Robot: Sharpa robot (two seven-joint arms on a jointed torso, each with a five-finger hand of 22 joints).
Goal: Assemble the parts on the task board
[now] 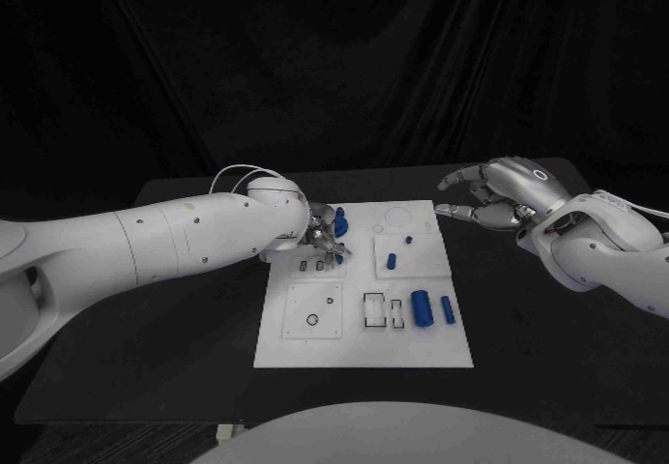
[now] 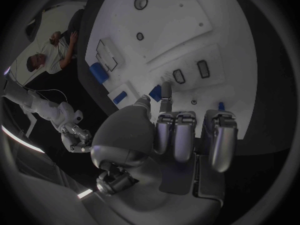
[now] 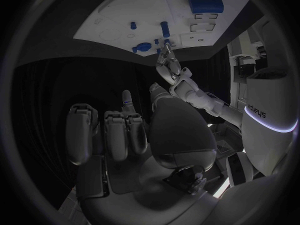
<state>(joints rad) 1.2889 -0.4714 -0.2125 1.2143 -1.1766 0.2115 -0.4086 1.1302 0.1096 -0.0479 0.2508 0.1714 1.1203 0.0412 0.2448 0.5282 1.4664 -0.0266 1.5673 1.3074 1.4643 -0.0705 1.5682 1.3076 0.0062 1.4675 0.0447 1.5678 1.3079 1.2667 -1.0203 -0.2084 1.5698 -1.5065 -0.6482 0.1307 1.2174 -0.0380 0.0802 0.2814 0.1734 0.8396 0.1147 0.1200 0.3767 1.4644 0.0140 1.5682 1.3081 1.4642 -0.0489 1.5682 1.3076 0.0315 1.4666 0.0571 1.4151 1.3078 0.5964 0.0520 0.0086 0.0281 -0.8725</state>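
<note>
The white task board (image 1: pixel 365 338) lies in the middle of the black table. My left hand (image 1: pixel 324 238) hovers over its far left corner, and its thumb and a finger (image 2: pixel 165 92) pinch a blue part (image 2: pixel 155 91), also seen as the blue part (image 1: pixel 339 220). My right hand (image 1: pixel 491 198) hangs above the table just past the board's far right corner, fingers bent and apart, holding nothing. A thick blue cylinder (image 1: pixel 421 309) and a slim blue part (image 1: pixel 448 309) lie on the board's right side. A small blue piece (image 1: pixel 392 259) and a tiny one (image 1: pixel 410 238) lie farther back.
The board has rectangular slots (image 1: pixel 375 309) and round holes (image 1: pixel 315 319) in its near half, and a faint ring outline (image 1: pixel 397 215) at the back. Black table (image 1: pixel 167 367) surrounds it, with dark curtain behind.
</note>
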